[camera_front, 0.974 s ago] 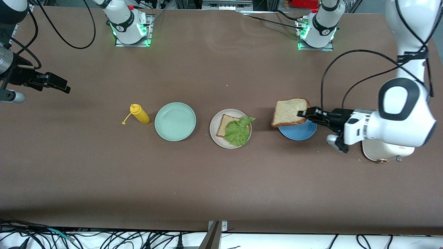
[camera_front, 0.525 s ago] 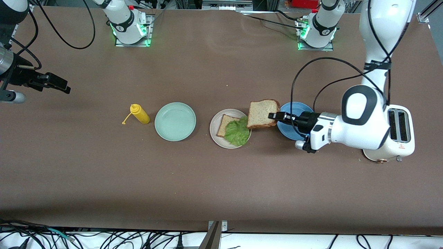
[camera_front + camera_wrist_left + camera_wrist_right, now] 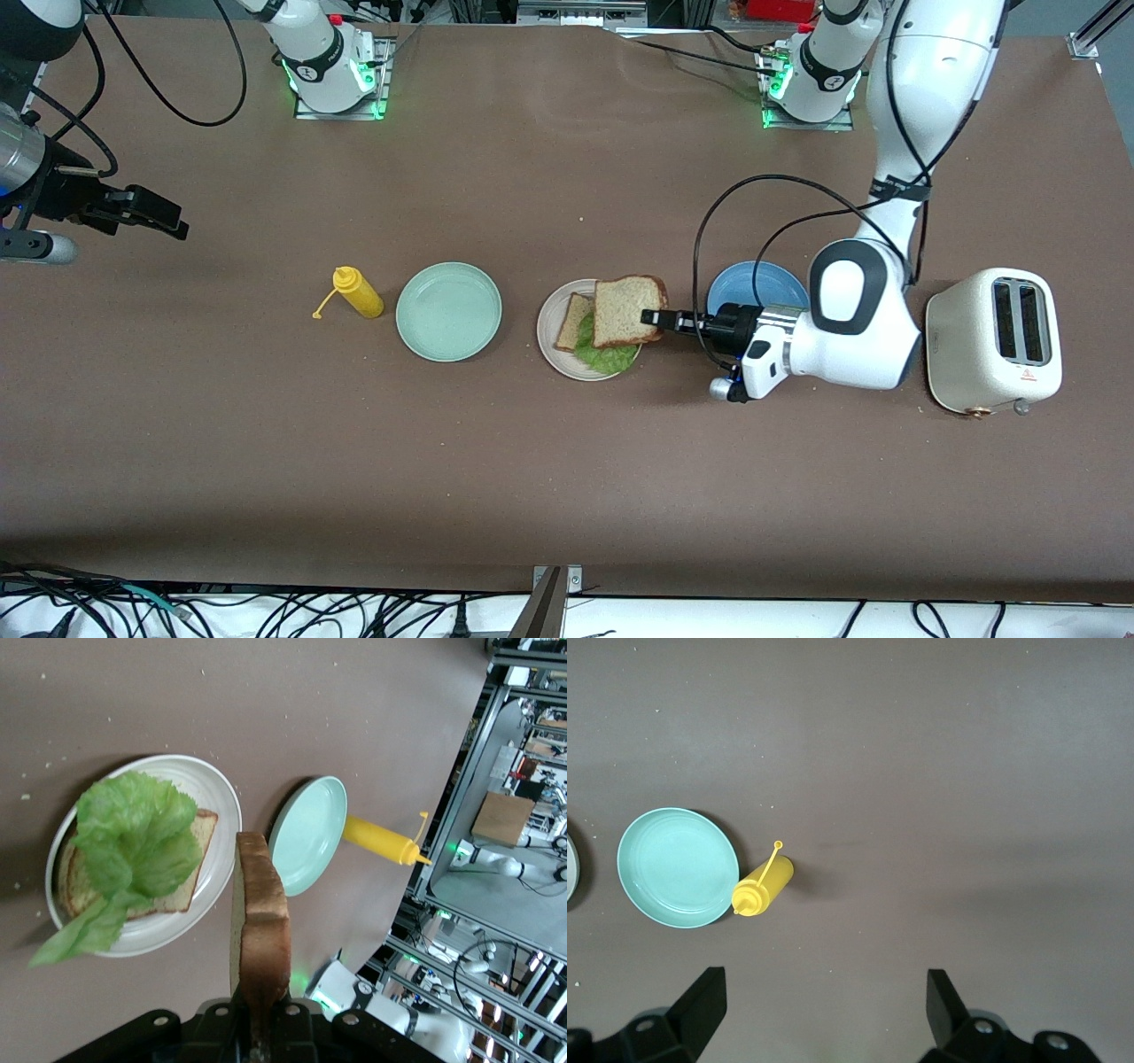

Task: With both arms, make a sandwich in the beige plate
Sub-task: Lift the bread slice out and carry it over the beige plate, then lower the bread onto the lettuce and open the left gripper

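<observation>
**Over the beige plate: top slice held for placement**

Between the jaws of the left gripper (image 3: 660, 318) the top toast slice (image 3: 627, 310) is clamped by one edge; in the left wrist view the slice (image 3: 259, 921) is seen edge-on, standing out from the clamped fingers. The slice is carried in the air over the beige plate (image 3: 547, 338), partly above the lettuce leaf (image 3: 608, 356) and the bottom toast slice (image 3: 573, 320) that lie on that plate. No contact between the held slice and the lettuce can be confirmed.

The step in hand is judged to be the closing of the sandwich: bottom slice and lettuce are already stacked in the beige plate, and only the top slice is left to be set down. The held slice appears offset toward the left arm's end of the plate relative to the bottom slice. The next move is therefore judged to call for a short carry toward the plate's centre, a lowering until the slice rests flat on the lettuce, and then a release.

Beside the beige plate, toward the left arm's end, the blue plate (image 3: 757, 285) stands empty, with the toaster (image 3: 992, 340) further along. Toward the right arm's end lie the mint green plate (image 3: 448, 311) and the yellow mustard bottle (image 3: 358, 293).

The right gripper (image 3: 142, 211) waits with its jaws spread apart and nothing between them, over bare table at the right arm's end.
</observation>
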Robot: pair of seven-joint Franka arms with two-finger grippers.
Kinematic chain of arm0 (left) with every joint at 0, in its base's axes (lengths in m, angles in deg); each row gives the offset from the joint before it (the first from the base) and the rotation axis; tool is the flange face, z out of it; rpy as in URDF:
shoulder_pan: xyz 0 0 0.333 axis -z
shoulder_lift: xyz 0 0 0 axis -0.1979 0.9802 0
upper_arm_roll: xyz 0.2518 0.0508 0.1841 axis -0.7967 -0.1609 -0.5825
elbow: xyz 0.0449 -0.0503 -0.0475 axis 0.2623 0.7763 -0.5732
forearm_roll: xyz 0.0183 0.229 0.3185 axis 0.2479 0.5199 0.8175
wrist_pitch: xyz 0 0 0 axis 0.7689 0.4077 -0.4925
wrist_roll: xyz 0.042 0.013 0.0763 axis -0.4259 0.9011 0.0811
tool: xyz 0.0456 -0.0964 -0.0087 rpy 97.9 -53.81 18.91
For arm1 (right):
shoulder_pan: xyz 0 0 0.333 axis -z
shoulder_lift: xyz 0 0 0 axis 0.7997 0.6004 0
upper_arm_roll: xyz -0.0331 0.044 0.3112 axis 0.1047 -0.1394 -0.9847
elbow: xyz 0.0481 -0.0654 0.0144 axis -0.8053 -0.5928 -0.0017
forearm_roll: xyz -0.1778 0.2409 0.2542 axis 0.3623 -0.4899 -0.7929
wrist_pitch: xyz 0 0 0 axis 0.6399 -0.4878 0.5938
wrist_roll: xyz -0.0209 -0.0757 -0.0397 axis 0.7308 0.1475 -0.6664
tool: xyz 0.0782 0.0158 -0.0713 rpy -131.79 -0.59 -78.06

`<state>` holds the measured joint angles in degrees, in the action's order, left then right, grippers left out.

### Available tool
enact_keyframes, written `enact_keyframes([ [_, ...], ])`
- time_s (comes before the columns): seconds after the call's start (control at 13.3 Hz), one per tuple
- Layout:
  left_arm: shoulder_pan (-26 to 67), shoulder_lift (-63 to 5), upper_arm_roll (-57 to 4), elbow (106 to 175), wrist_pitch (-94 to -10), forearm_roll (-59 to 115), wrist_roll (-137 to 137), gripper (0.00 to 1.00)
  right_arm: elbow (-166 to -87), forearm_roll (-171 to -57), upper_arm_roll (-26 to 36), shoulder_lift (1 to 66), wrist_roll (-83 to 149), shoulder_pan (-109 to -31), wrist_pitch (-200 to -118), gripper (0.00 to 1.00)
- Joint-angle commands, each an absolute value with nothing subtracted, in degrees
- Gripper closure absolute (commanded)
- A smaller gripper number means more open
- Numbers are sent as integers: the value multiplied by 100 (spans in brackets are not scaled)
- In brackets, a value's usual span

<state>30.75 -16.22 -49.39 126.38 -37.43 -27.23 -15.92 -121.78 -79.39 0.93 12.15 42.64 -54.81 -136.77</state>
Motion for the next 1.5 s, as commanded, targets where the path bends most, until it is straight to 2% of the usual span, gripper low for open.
enact_keyframes([
  [0.0, 3347, -1439, -5021, 12611, -4026, -3068, -1545, 100, -12023, -8039, 112, 1285, 4275, -5486, -13633, 0],
  [0.37, 3593, -1175, -5021, 12611, -4439, -3165, -1563, 100, -12023, -8039, 112, 1285, 4283, -5486, -13633, 0],
  [1.05, 3620, -1025, -5039, 12699, -4449, -2981, -2009, 100, -12023, -8039, 112, 1285, 4275, -5486, -13633, 0],
  [1.12, 3577, -990, -5039, 12716, -4449, -2980, -2203, 77, -12023, -8039, 112, 1285, 4275, -5486, -13633, 0],
  [1.2, 3559, -955, -5039, 12725, -4449, -2980, -2352, 49, -12023, -8039, 112, 1285, 4283, -5486, -13633, 0],
  [1.27, 3559, -946, -5056, 12734, -4449, -2980, -2363, 32, -12023, -8039, 112, 1285, 4275, -5486, -13624, 0],
  [1.35, 3559, -929, -5056, 12743, -4458, -2980, -2363, 9, -12023, -8039, 112, 1285, 4275, -5486, -13624, 0],
  [1.42, 3559, -929, -5056, 12743, -4458, -2980, -2337, 0, -12023, -8039, 112, 1285, 4275, -5486, -13633, 0],
])
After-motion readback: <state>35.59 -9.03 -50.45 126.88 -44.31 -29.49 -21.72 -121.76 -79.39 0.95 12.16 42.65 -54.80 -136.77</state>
